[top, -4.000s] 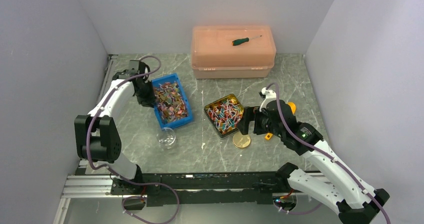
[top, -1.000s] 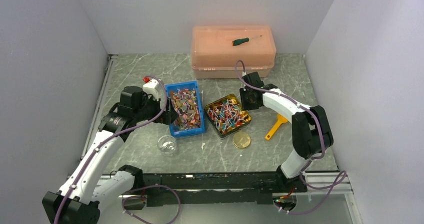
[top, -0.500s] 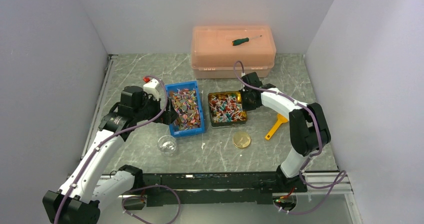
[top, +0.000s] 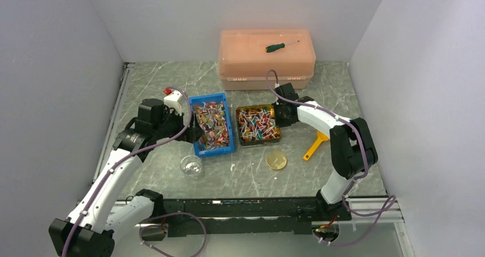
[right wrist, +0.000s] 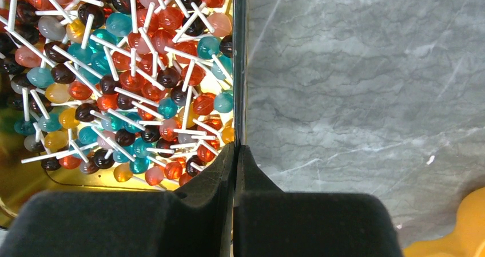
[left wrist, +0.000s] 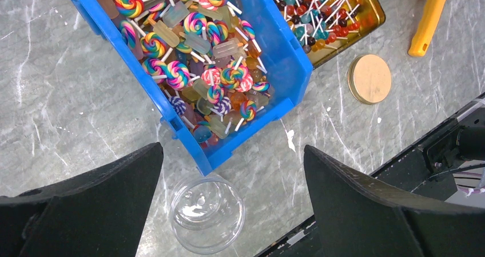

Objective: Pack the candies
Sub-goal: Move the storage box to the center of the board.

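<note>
Squared up from the diagonal it held a second ago, the gold tin now sits parallel to the blue bin, just beside it on the grey marbled table. The right gripper is clenched on the tin's thin right wall, one finger inside and one outside. The candies, ball lollipops in red, teal, orange and dark brown on white sticks, fill the tin, and a second heap of swirl lollipops and pale bar-shaped sweets lies in the blue bin. The left gripper hangs at the bin's near left corner with its fingers spread wide and nothing between them. A clear cup stands on the table near that corner. A round gold lid lies in front of the tin, with an orange scoop to its right. At the back, a green-handled screwdriver rests on a closed pink box.
</note>
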Robot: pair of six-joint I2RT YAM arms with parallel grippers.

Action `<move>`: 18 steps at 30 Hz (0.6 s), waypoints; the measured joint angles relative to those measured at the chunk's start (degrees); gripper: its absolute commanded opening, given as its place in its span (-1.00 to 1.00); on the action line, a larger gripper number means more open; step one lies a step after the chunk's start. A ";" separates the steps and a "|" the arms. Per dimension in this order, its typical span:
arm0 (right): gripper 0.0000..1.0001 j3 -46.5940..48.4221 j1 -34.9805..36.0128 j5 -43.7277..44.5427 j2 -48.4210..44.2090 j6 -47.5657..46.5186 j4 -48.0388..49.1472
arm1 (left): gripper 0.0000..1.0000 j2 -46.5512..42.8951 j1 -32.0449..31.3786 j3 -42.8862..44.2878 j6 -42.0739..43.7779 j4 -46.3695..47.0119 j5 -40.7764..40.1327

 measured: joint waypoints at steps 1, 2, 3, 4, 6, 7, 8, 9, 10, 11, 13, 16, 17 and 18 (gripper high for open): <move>-1.00 0.09 0.37 0.00 0.09 0.17 0.17 | 0.99 0.00 0.00 0.00 0.00 0.00 0.00; -1.00 0.13 0.59 -0.02 0.15 0.26 0.22 | 0.99 0.00 0.00 0.00 -0.02 0.00 0.00; -1.00 0.31 0.81 -0.04 0.28 0.37 0.20 | 0.99 0.00 0.00 0.00 -0.02 0.00 0.00; -1.00 0.63 1.05 -0.07 0.57 0.50 0.11 | 0.99 0.00 0.00 0.00 -0.02 0.00 0.00; -1.00 1.42 1.36 -0.20 1.25 0.61 0.13 | 0.99 0.00 0.00 0.00 -0.02 0.02 0.02; -1.00 1.97 1.51 -0.22 1.68 0.63 0.13 | 0.99 0.00 0.00 0.00 -0.02 0.02 0.00; -1.00 2.29 1.62 -0.24 1.97 0.63 0.15 | 0.99 0.00 0.00 0.00 -0.02 0.02 0.00; -1.00 2.75 1.68 -0.24 2.34 0.63 0.09 | 0.99 0.00 0.00 0.00 -0.02 0.02 0.02; -1.00 3.21 1.77 -0.31 2.73 0.63 0.04 | 0.99 0.00 0.00 0.00 -0.02 0.02 0.02; -1.00 3.65 1.92 -0.33 3.10 0.63 -0.07 | 0.99 0.00 0.00 0.00 -0.02 0.02 0.02; -1.00 4.48 2.32 -0.37 3.82 0.66 -0.13 | 0.99 0.00 0.00 0.00 -0.02 0.02 0.00; -1.00 5.60 2.80 -0.20 4.79 0.85 -0.11 | 0.99 0.00 0.00 0.00 -0.04 0.02 0.02; -1.00 5.88 2.99 -0.17 5.05 0.98 -0.09 | 0.99 -0.02 0.00 0.00 -0.04 0.02 0.00; -1.00 6.10 3.17 -0.17 5.22 1.11 -0.07 | 0.99 -0.02 0.00 0.00 -0.04 0.02 0.00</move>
